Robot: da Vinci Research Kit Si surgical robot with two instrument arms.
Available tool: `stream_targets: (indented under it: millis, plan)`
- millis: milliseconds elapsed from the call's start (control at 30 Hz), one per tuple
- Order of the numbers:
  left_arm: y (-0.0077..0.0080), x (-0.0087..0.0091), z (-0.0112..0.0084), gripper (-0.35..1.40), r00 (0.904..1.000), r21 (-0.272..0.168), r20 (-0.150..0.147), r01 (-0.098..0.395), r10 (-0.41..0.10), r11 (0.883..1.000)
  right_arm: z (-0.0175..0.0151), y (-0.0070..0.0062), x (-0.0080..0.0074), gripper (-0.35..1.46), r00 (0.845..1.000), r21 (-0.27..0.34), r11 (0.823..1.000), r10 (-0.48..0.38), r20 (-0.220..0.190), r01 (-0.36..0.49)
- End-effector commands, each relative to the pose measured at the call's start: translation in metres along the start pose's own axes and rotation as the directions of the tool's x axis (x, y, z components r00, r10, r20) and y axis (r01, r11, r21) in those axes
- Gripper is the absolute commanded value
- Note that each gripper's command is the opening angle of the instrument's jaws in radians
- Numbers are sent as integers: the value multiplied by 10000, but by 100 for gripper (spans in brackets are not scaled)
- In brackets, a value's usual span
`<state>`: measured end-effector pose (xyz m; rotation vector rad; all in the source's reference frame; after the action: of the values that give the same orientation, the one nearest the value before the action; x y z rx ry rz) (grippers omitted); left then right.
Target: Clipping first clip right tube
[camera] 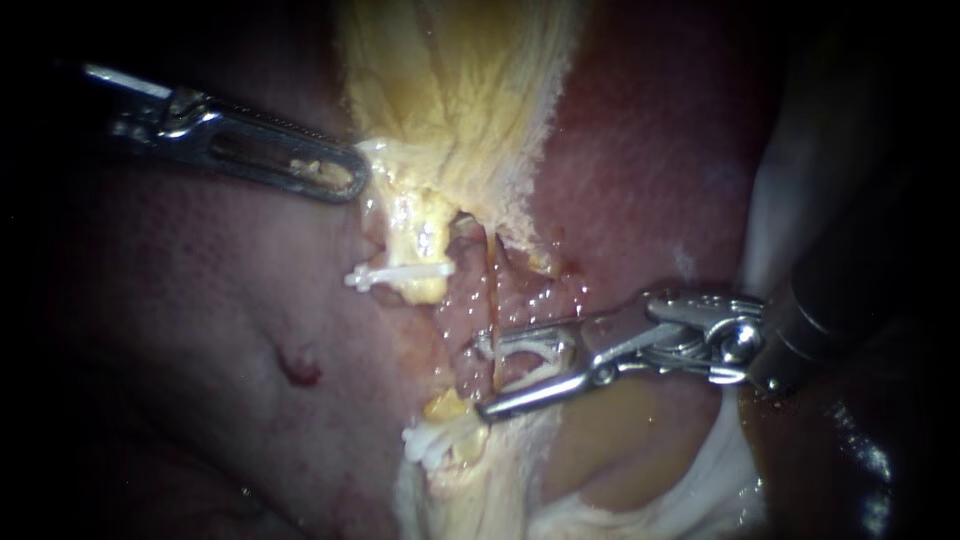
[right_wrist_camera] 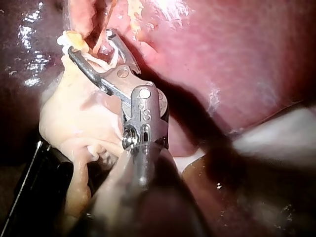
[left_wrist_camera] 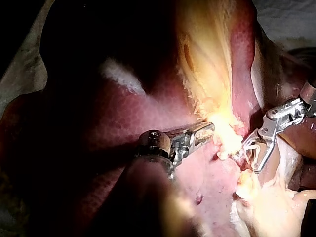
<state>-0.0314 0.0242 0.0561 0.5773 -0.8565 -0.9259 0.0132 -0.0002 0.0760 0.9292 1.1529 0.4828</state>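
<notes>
Surgical bench: bare liver (camera: 650, 150), left instrument (camera: 345, 175), right instrument (camera: 483, 378) with white clip (camera: 532, 342).

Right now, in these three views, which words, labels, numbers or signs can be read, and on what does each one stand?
Only "IS" can be read.
On the right instrument: a small stamped mark on its wrist joint, reading "IS".
On the left instrument: no mark shows.
On the liver and the clip held in the right instrument's jaws: no text.

Thin amber right tube (camera: 492, 290); open white clip (camera: 540, 345) astride
</notes>
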Motion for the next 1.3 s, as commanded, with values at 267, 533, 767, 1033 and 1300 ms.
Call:
stream_targets:
  millis: [267,533,767,1033,1300]
  plan:
    - [0,0,1,-35,10000,-5,1,3,-3,10000,9,2,2,49,9996,85,9999,102,-249,-99]
    - [0,0,1,-35,10000,-3,0,2,-2,10000,13,1,4,49,9992,159,9998,156,-377,-150]
    - [0,0,1,-35,10000,-4,0,2,-2,10000,12,-4,6,49,9986,260,9996,161,-500,-149]
    - [1,0,0,-35,10000,-1,-1,0,0,10000,4,-21,15,50,9968,510,9985,214,-776,-174]
    - [1,0,0,-35,10000,-1,-2,1,-1,10000,6,-47,27,50,9933,1472,9889,384,-1094,-220]
